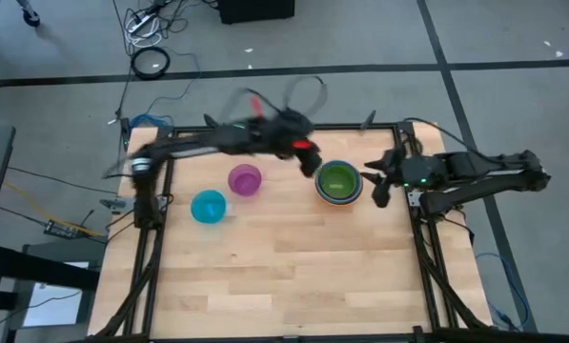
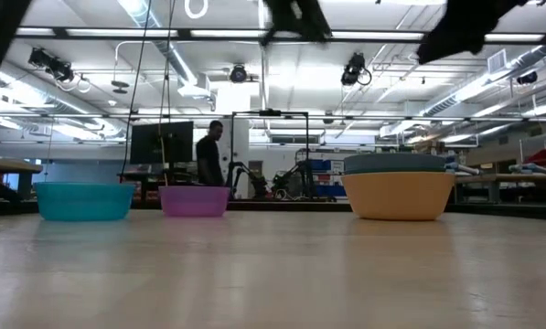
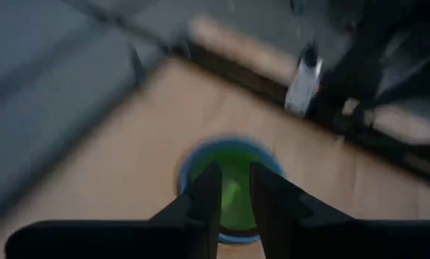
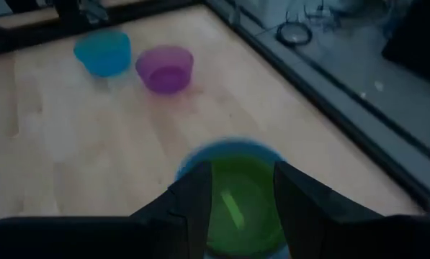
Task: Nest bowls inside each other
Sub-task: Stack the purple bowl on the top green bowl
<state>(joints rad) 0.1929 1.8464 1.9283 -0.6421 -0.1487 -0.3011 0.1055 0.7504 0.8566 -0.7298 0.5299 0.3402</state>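
A stack of nested bowls (image 1: 337, 181) stands right of centre at the table's far side, green innermost (image 3: 233, 155), a blue rim around it (image 4: 229, 151) and orange outermost (image 2: 399, 196). Left of the stack, a purple bowl (image 1: 245, 179) and a cyan bowl (image 1: 209, 206) stand alone on their bases. My left gripper (image 3: 233, 176) hovers open above the stack's far-left rim (image 1: 311, 162), with nothing between its fingers. My right gripper (image 4: 240, 176) hangs open just right of the stack (image 1: 377, 189), also with nothing between its fingers.
The near half of the wooden table (image 1: 294, 276) is bare. A black frame rail (image 1: 360, 129) runs along the far edge, and cables lie on the floor beyond it. A person (image 2: 208, 151) stands in the room far behind the table.
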